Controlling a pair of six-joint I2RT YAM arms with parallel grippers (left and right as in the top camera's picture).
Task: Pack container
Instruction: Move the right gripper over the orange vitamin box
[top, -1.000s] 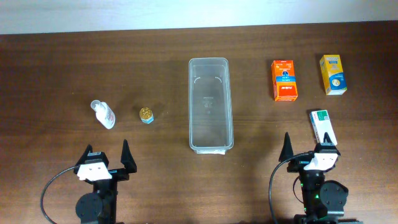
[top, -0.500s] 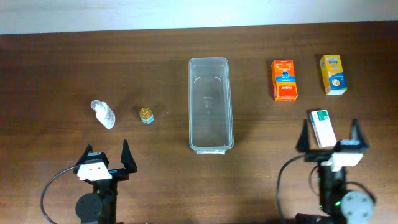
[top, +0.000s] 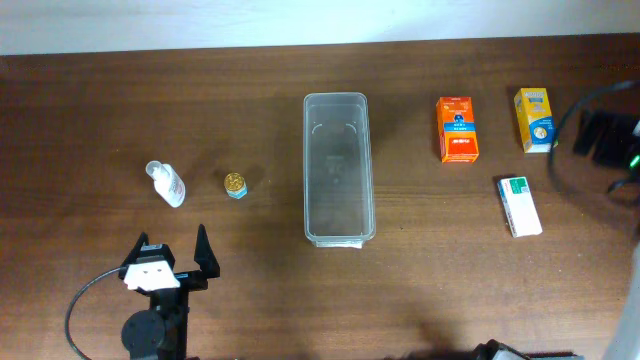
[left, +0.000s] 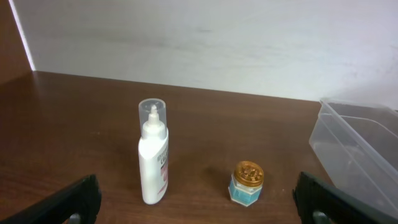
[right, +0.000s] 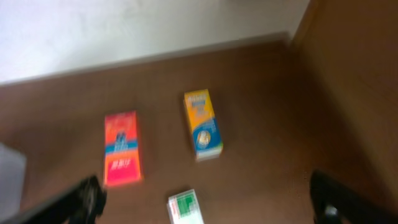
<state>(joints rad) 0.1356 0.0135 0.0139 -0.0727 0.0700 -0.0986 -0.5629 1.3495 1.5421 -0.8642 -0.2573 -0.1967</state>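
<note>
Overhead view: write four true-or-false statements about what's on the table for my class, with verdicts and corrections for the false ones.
1. The container is empty. True.
2. The white bottle is inside the container. False: it is on the table, to the container's left.
3. The orange box, yellow box and green-and-white box are all to the container's right. True.
4. The left jaws grip the gold-lidded jar. False: they stand open, clear of the jar.
</note>
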